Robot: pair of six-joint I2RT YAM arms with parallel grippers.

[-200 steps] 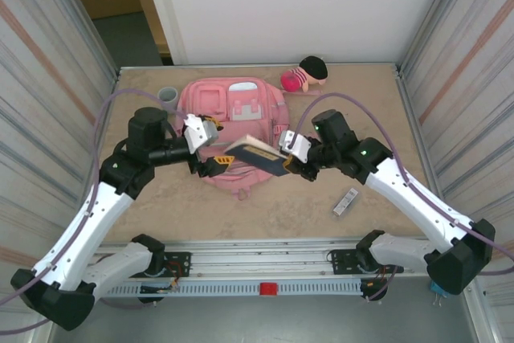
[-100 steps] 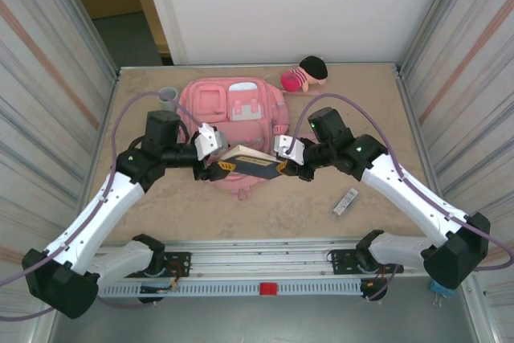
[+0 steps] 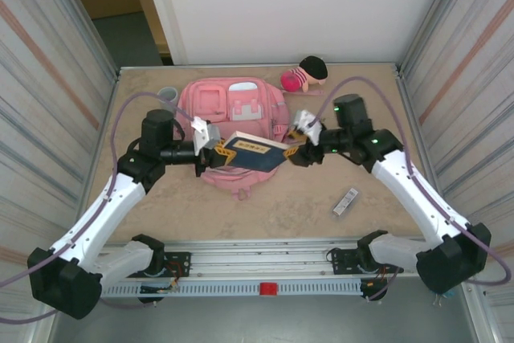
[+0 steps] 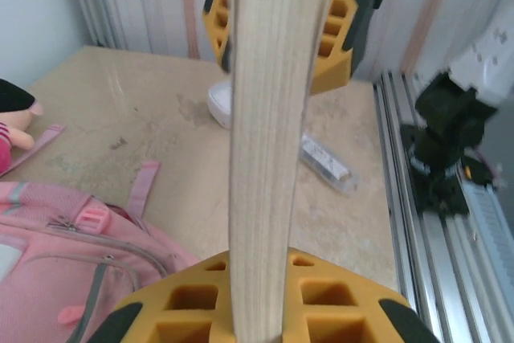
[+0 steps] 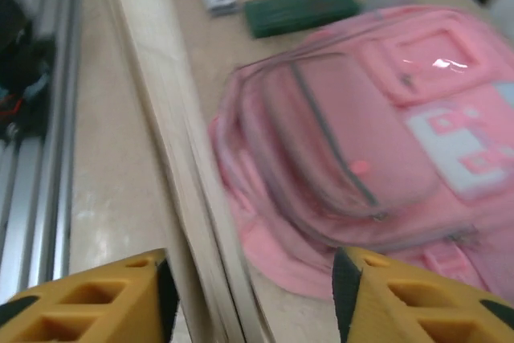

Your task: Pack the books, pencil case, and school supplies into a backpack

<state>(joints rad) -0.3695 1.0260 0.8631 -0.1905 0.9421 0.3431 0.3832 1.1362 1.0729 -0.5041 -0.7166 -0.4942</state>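
Observation:
The dark blue book (image 3: 253, 153) hangs over the front of the pink backpack (image 3: 233, 106). My left gripper (image 3: 215, 154) is shut on its left end. In the left wrist view its page edge (image 4: 269, 142) runs up from between my left gripper's (image 4: 261, 271) yellow fingers (image 4: 337, 295). My right gripper (image 3: 299, 150) stands open at the book's right end. In the right wrist view the page edge (image 5: 173, 150) lies by the left finger (image 5: 88, 303) of that gripper (image 5: 250, 272), well apart from the right finger. The green pencil case (image 5: 301, 10) lies left of the backpack (image 5: 361, 134).
A grey cup (image 3: 167, 94) stands left of the backpack and a pink doll (image 3: 305, 74) lies behind it. A grey-white strip (image 3: 346, 201) lies on the table at front right, a white box (image 4: 218, 106) near it. Metal walls close both sides.
My left gripper has closed on the book's left end. My right gripper has opened off the right end and risen a little. The book now lies flatter, cover up.

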